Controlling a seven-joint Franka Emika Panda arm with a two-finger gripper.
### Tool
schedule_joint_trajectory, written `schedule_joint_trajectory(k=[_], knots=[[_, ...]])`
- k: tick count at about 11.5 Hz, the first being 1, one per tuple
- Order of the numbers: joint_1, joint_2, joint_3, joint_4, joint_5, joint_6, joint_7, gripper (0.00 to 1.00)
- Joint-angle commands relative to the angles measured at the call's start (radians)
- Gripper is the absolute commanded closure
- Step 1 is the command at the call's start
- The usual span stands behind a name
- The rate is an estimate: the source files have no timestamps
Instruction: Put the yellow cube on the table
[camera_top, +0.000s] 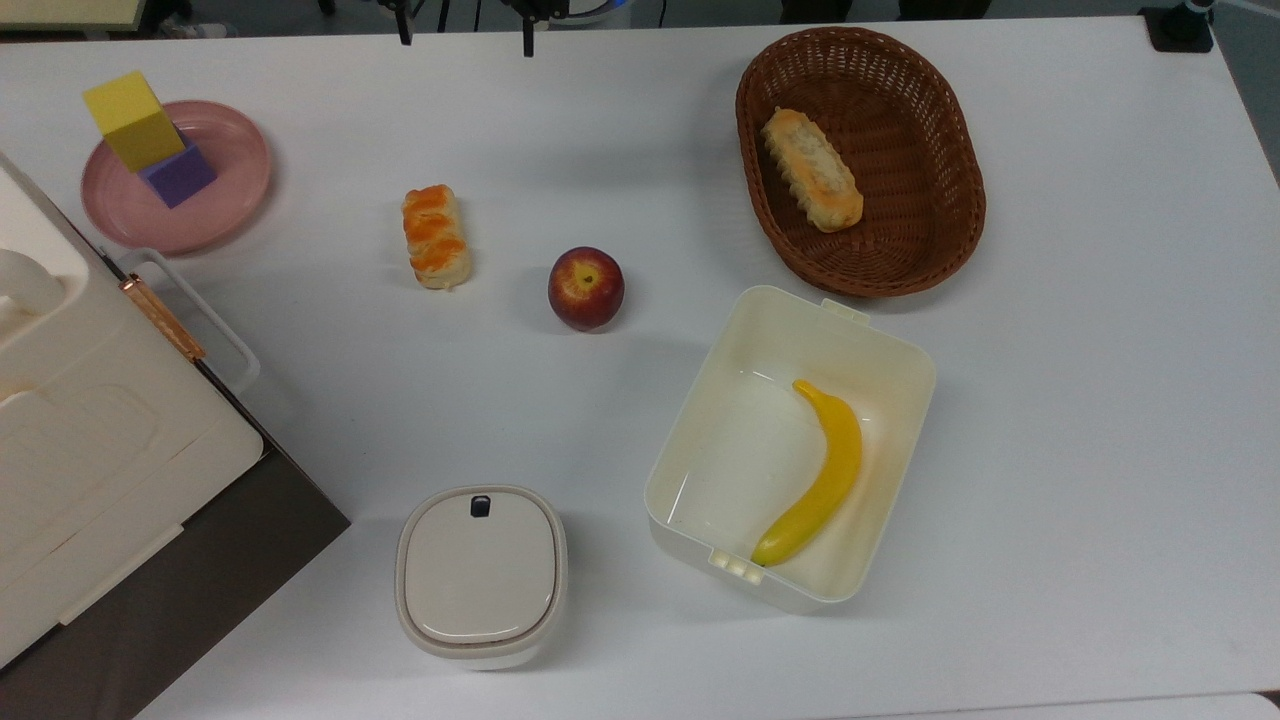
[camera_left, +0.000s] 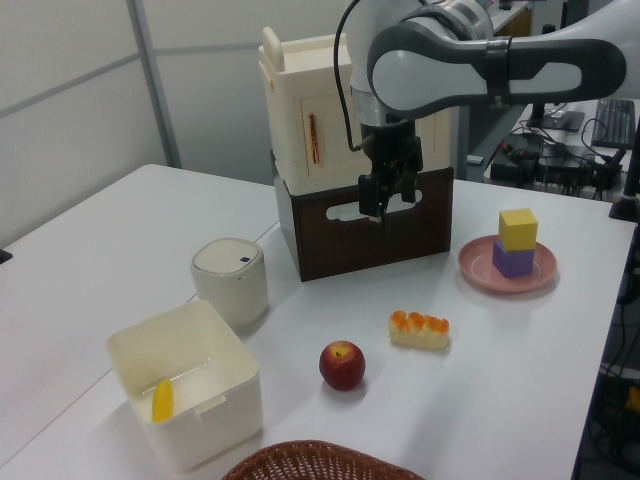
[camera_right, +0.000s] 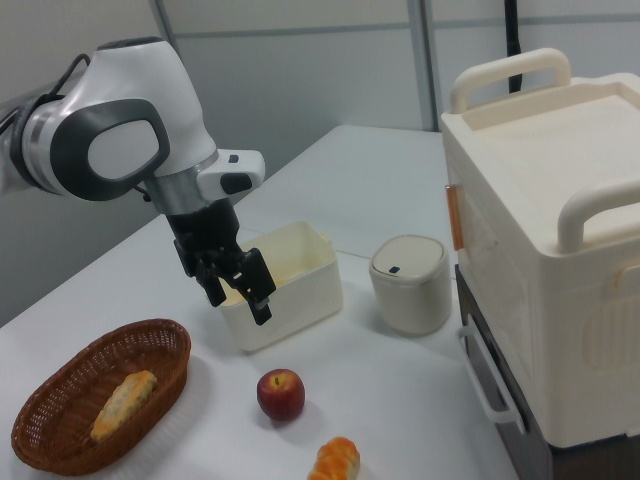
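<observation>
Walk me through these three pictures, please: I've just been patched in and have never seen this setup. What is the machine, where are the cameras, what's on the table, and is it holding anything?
The machine is one white robot arm; its end effector is a two-finger claw, open and holding nothing, hanging above the table. The top view looks straight down; the left and right views look across the table from opposite sides. On the table: a pink plate bearing a purple cube with the yellow cube stacked on it, a pastry, an apple, a wicker basket holding a bread roll, an open white box with a banana inside, a small lidded container, and a large cream case. The yellow cube hasn't been picked up yet.
</observation>
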Motion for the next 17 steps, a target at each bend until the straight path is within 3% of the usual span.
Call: schedule_joint_trajectory(k=[1,6,12,15,17], knots=[[-0.025,0.000,-0.008,-0.008,0.017,-0.037,-0.030,0.00],[-0.091,0.008,-0.013,-0.027,0.017,-0.032,-0.030,0.00],[-0.330,0.006,-0.016,-0.024,0.017,-0.026,-0.254,0.00],[-0.415,0.021,-0.069,-0.024,0.016,-0.020,-0.452,0.00],[-0.418,0.038,-0.128,-0.025,0.016,0.021,-0.571,0.00]])
